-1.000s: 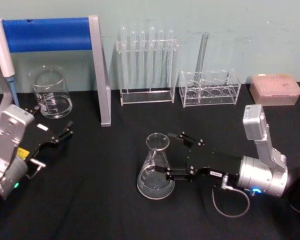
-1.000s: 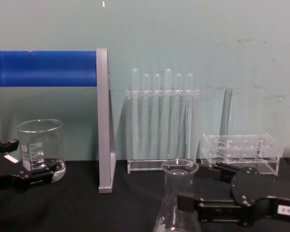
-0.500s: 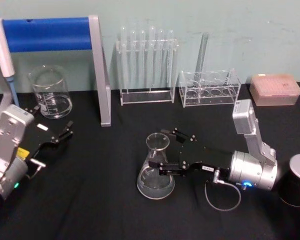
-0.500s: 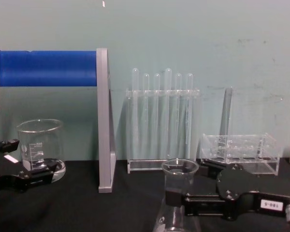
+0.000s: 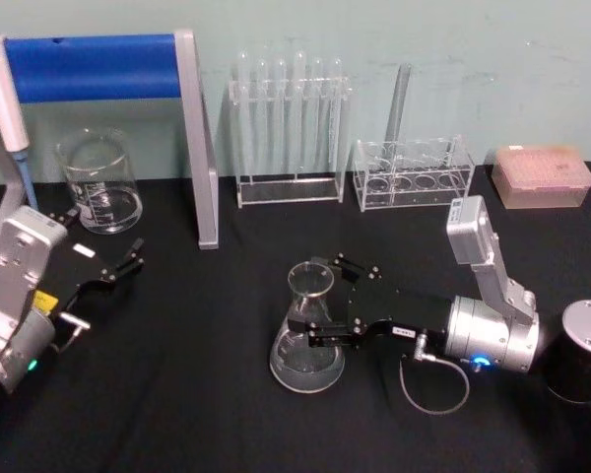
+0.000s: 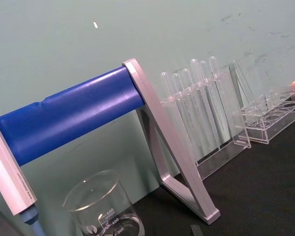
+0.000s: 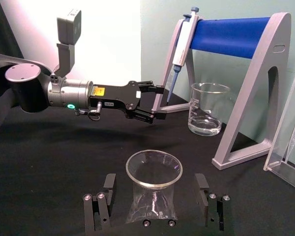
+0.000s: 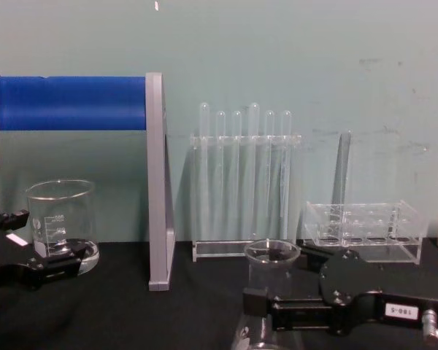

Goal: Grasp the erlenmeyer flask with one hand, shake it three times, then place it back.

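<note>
Both jaws of the right gripper [image 5: 308, 298] stand open around the flask [image 5: 305, 361] neck, frame centre; close squarely, below rim. Left gripper [image 5: 128, 261] open, parked at left.

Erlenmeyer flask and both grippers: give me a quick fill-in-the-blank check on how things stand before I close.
1. The erlenmeyer flask stands ___ on the black table.
2. The right gripper is ___, with one finger on either side of the flask's neck and a gap on both sides.
3. The left gripper sits idle beside the beaker, on the flask's ___ side.

Missing words: upright; open; left.
</note>
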Motion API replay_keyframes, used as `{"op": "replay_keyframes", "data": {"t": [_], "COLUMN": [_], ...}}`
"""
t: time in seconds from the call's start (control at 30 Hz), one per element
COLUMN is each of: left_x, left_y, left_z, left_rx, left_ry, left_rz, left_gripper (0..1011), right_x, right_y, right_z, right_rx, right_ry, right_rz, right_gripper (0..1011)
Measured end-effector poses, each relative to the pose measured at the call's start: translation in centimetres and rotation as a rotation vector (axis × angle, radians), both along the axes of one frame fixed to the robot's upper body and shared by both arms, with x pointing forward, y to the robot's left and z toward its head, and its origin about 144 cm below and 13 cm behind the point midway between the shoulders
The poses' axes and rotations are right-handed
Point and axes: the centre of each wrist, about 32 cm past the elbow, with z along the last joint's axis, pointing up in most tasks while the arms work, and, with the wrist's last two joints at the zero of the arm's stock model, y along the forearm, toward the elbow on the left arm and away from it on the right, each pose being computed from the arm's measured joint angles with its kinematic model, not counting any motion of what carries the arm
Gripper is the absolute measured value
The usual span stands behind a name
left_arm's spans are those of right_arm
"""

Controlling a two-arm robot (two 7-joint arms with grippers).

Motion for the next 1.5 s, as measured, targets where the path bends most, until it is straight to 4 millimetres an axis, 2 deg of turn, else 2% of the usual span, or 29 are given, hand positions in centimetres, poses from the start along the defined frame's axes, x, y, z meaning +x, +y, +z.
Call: {"op": "replay_keyframes", "data": {"t": [1.4, 1.5], "left_x": [0.0, 0.0], "left_y": [0.0, 0.0], "left_z": [0.0, 0.0], "left_rx": [0.0, 0.0], "left_ry": [0.0, 0.0], "left_rz": [0.0, 0.0], "left_gripper": [1001, 1001], "right_x": [0.02, 0.03], "right_y": [0.1, 0.09], "right_z": [0.03, 0.04], "right_rx": [-0.005, -0.005], "right_ry": [-0.003, -0.003], "right_rz": [-0.002, -0.002], "right_gripper": [1003, 955]}}
